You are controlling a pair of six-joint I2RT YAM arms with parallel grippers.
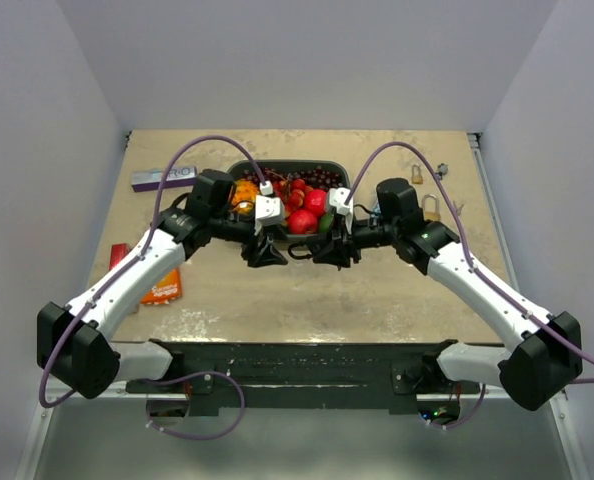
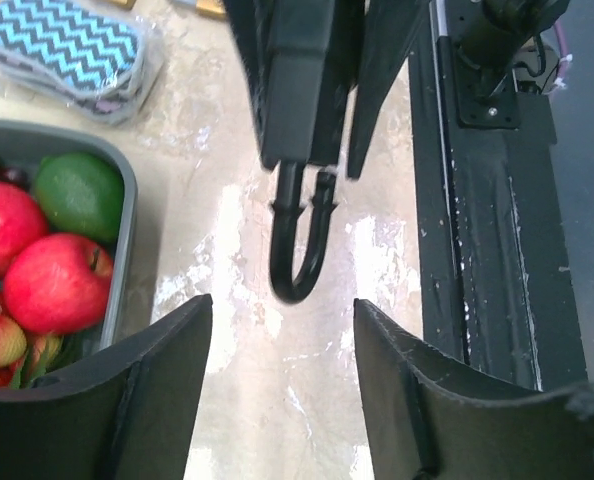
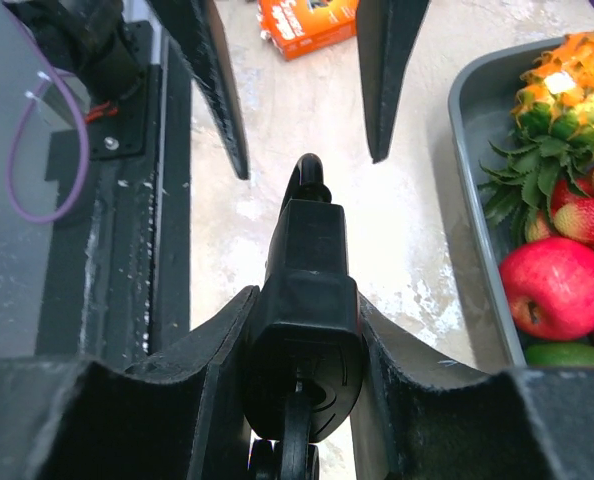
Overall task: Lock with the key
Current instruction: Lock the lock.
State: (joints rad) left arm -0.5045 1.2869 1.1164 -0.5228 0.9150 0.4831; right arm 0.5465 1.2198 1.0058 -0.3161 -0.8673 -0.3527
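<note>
Now the right end effector [image 3: 304, 305] is squeezed tight on a black padlock [image 3: 307, 245], over the desk [image 3: 417, 230]. A small dark bit sticks out of the padlock's near end at 6 o'clock. It may be the key, but I cannot tell. Seen from the right wrist, the padlock's long side runs from 6 to 12 o'clock. Its shackle [image 2: 289, 285] points to 12 o'clock, straight at the left end effector [image 2: 282, 320]. That one is wide open and holds nothing. It is nearer the shackle, so I think it pushes next.
</note>
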